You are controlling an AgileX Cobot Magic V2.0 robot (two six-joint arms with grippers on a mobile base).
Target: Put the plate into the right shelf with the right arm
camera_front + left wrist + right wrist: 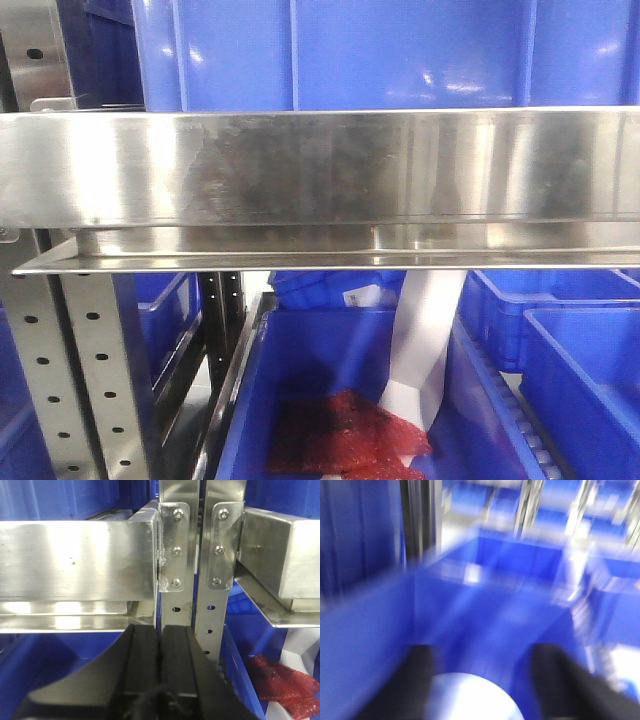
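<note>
Pale and round, the plate (470, 700) sits at the bottom of the right wrist view, between the two dark fingers (415, 680) of the right gripper (480, 685). The fingers are spread to either side of it; heavy motion blur prevents confirming contact, so the grip cannot be told. Ahead of the plate lies a blue bin (510, 565) with open floor, walls rising left and at the far end. The left gripper (160, 655) has its fingers pressed together, empty, facing a steel upright (175, 555). Judgement: the right arm is nearer; clearance under the steel shelf rail (320, 170) governs entry.
</note>
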